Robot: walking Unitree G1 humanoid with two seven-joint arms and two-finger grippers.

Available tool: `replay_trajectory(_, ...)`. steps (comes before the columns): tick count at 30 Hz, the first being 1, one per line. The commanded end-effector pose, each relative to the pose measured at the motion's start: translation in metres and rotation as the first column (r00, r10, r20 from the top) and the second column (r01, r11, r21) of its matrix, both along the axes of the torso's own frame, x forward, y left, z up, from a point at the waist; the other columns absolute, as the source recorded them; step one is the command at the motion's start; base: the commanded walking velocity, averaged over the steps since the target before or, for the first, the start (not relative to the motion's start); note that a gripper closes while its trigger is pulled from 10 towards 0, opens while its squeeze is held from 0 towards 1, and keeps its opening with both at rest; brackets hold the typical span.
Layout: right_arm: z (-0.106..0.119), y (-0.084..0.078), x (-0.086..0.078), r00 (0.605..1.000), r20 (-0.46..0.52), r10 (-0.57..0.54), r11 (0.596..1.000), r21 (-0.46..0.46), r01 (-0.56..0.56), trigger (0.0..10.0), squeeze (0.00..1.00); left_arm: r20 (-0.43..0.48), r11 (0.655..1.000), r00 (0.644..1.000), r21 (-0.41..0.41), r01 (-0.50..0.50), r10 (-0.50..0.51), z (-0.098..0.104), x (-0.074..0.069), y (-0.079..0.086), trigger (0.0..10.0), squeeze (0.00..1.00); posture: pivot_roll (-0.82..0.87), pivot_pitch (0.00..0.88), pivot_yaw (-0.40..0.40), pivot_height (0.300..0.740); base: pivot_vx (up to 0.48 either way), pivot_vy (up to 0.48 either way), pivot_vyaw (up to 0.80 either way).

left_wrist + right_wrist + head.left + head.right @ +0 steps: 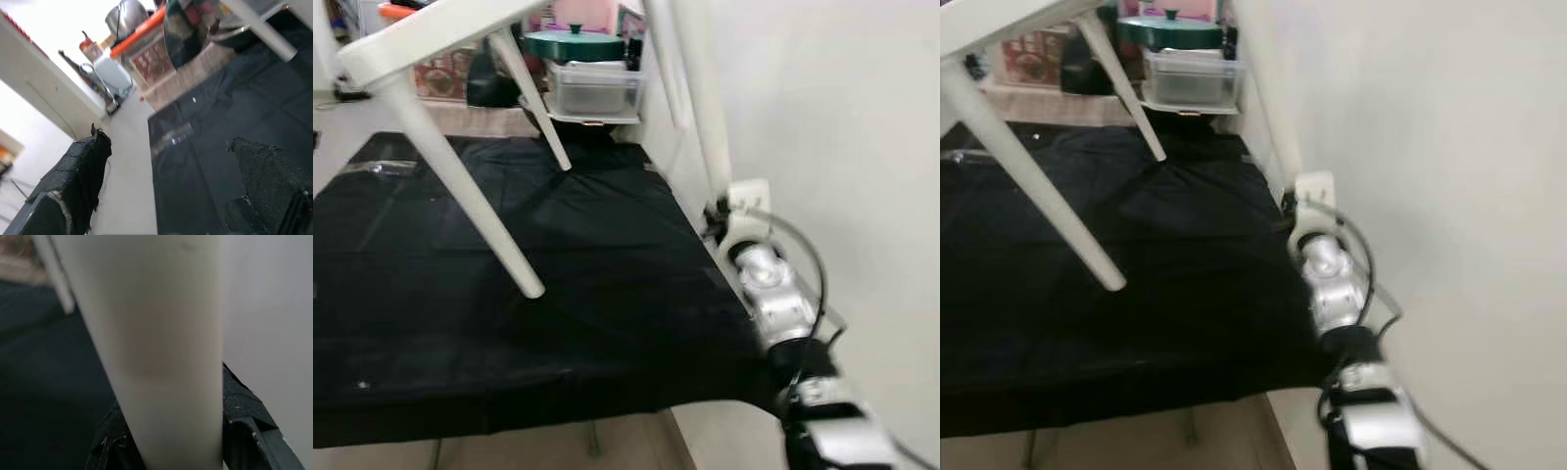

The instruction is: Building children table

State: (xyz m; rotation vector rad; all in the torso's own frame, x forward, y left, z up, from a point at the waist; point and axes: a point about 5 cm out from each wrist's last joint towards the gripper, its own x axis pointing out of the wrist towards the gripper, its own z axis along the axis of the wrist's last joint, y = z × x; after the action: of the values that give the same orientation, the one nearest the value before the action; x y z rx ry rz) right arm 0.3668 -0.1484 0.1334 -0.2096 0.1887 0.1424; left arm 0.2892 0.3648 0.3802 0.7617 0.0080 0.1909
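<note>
White round table leg (161, 347) is pinched by the right gripper (717, 211) above black cloth (509, 294); left gripper (166, 181) spread.

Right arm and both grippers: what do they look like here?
The right arm is silver rounded segments with black joints and a black cable looping beside it. The left gripper and right gripper each have two black fingers with rough, textured padding.

Both eye views look forward and down from the head, sharing the black mat (558, 294) and tilted white table legs (1033, 186). The left wrist view looks low across that mat; the right wrist view presses close against one leg (161, 342).
</note>
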Motion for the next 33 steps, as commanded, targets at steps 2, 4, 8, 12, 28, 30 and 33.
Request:
replay_trajectory(2,-0.03,0.008,-0.014,0.985,-0.165,0.045,0.999,0.03,-0.04,0.0,0.0,-0.008,0.998,1.0,0.049,0.027,-0.027,0.006,0.002,-0.006,10.0,0.0,0.16,0.0,-0.069,0.74,0.0,0.0,0.0)
replay_trajectory(4,-0.03,0.008,-0.014,0.985,-0.165,0.045,0.999,0.03,-0.04,0.0,0.0,-0.008,0.998,1.0,0.049,0.027,-0.027,0.006,0.002,-0.006,10.0,0.0,0.16,0.0,-0.069,0.74,0.0,0.0,0.0)
replay_trajectory(8,-0.035,0.027,-0.023,0.974,-0.194,0.114,0.992,0.066,-0.103,0.0,0.0,0.017,0.995,0.995,0.029,0.098,-0.099,0.008,0.005,-0.019,10.0,0.0,0.15,0.0,-0.065,0.74,0.0,0.0,0.0)
replay_trajectory(12,-0.021,0.057,-0.019,0.96,-0.163,0.228,0.973,0.068,-0.219,1.1,0.0,0.045,0.953,0.962,-0.132,0.273,-0.27,-0.044,-0.003,-0.072,10.0,0.0,0.12,0.0,-0.078,0.74,0.0,0.0,0.0)
replay_trajectory(28,-0.007,0.033,-0.025,0.984,-0.147,0.099,0.98,0.186,-0.071,10.0,1.0,0.077,0.844,0.989,-0.516,0.147,-0.125,-0.168,-0.062,-0.145,10.0,0.0,0.15,0.0,-0.136,0.74,0.0,0.0,0.0)
replay_trajectory(30,-0.012,0.025,-0.029,0.981,-0.177,0.078,0.982,0.183,-0.045,10.0,1.0,0.062,0.829,0.99,-0.542,0.137,-0.123,-0.174,-0.066,-0.154,10.0,0.0,0.14,0.0,-0.137,0.74,0.0,0.0,0.0)
replay_trajectory(33,-0.015,0.014,-0.035,0.98,-0.194,0.05,0.983,0.181,-0.014,10.0,1.0,0.055,0.813,0.99,-0.566,0.138,-0.13,-0.179,-0.071,-0.166,10.0,0.0,0.13,0.0,-0.13,0.74,0.0,0.0,0.0)
